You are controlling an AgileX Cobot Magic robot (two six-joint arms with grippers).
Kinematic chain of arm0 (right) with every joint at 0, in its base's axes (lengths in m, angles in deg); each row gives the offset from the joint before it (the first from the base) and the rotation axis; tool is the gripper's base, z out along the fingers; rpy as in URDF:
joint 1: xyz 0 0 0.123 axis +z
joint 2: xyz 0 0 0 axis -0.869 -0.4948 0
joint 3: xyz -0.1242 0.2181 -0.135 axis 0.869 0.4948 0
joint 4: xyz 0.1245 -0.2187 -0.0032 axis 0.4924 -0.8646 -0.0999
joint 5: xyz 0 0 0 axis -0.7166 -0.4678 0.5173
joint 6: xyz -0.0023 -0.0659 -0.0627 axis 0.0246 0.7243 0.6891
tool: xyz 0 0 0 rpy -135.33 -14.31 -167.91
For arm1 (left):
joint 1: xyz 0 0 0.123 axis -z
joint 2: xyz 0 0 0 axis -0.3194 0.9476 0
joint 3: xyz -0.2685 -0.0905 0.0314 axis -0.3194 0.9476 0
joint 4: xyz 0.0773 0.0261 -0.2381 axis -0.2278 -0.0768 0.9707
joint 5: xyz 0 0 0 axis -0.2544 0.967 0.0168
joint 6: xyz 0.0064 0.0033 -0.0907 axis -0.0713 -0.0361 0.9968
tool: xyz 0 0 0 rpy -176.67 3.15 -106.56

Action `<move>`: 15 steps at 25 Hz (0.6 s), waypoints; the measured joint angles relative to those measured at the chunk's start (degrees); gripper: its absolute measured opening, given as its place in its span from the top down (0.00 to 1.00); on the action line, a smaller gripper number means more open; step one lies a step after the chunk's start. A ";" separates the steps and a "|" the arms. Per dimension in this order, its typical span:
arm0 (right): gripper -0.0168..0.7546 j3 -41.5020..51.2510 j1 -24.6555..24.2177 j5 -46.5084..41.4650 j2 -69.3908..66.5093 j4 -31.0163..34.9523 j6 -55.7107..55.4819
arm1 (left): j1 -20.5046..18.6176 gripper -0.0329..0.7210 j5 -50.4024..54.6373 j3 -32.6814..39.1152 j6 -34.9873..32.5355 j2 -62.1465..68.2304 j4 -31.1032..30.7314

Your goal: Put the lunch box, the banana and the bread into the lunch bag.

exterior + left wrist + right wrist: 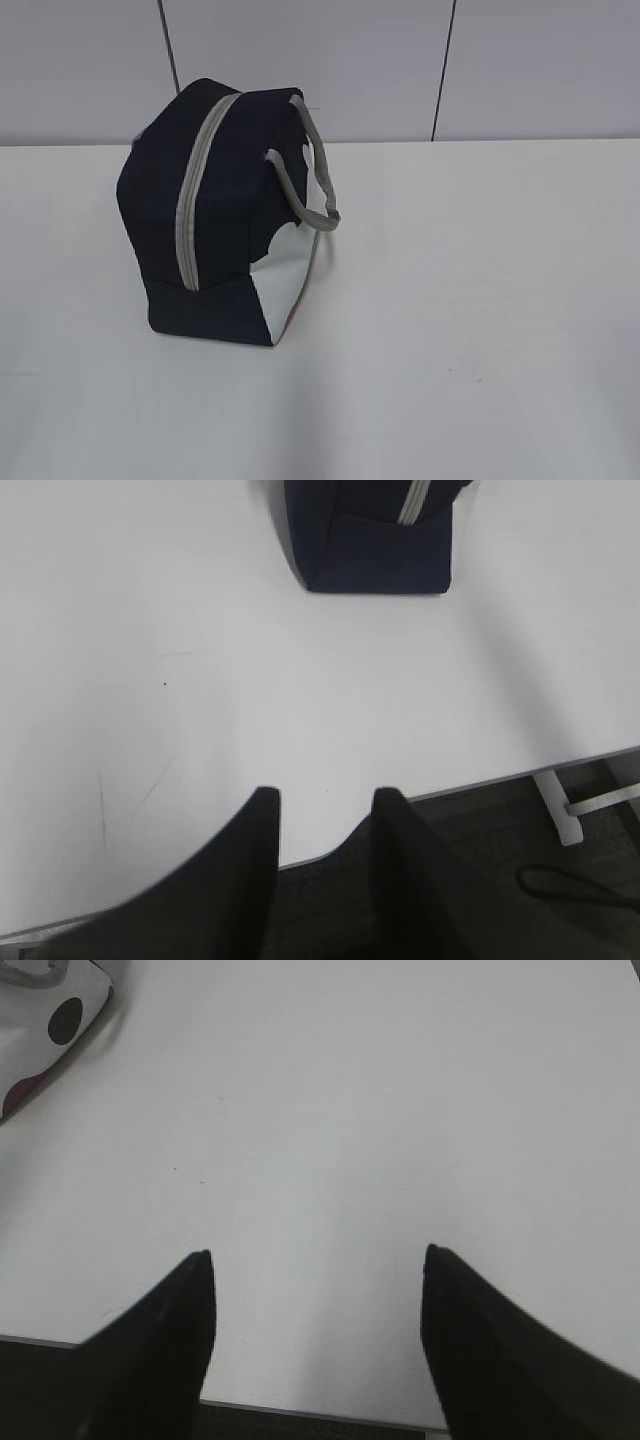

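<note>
One bag (215,215) is seen on the table (480,300), at about nine o'clock from the centre of the exterior view. It is dark navy and boxy, and it is stood on one end, so its long axis runs close to upright, leaning a touch toward one o'clock. One grey zipper (200,190) is seen running down its face from twelve to six o'clock, and it looks closed all the way. One grey strap handle is seen looping out at three o'clock. A white panel (285,270) faces four o'clock, toward the open table.

In the left wrist view only the bag's lower navy corner (375,540) is caught, at twelve o'clock, with a sliver of zipper above it. The left gripper (322,805) is held well apart from it, over the table's near edge, jaws parted a little and nothing between them.

In the right wrist view a white, dark-spotted patch of the bag (50,1025) is caught at eleven o'clock. The right gripper (318,1260) is held over bare table, jaws spread wide, nothing gripped.

Two grippers, one bag, one handle, one zipper are counted. Neither arm is caught in the exterior view.
</note>
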 joint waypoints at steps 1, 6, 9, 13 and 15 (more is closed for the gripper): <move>0.36 0.00 -0.11 0.00 0.00 0.00 0.00 | -0.61 0.64 0.06 0.00 0.00 -0.56 0.02; 0.36 0.00 -1.68 0.00 0.00 0.00 0.00 | -4.54 0.64 0.17 0.00 0.00 -4.14 0.08; 0.36 0.00 -1.99 0.00 0.00 0.00 0.00 | -5.37 0.64 0.27 0.00 0.00 -4.28 0.08; 0.36 0.00 -1.99 0.00 0.00 0.00 0.00 | -5.48 0.64 0.24 0.00 0.00 -4.32 0.08; 0.36 0.00 -1.99 0.00 0.00 0.00 0.00 | -5.48 0.64 0.24 0.00 0.00 -4.32 0.08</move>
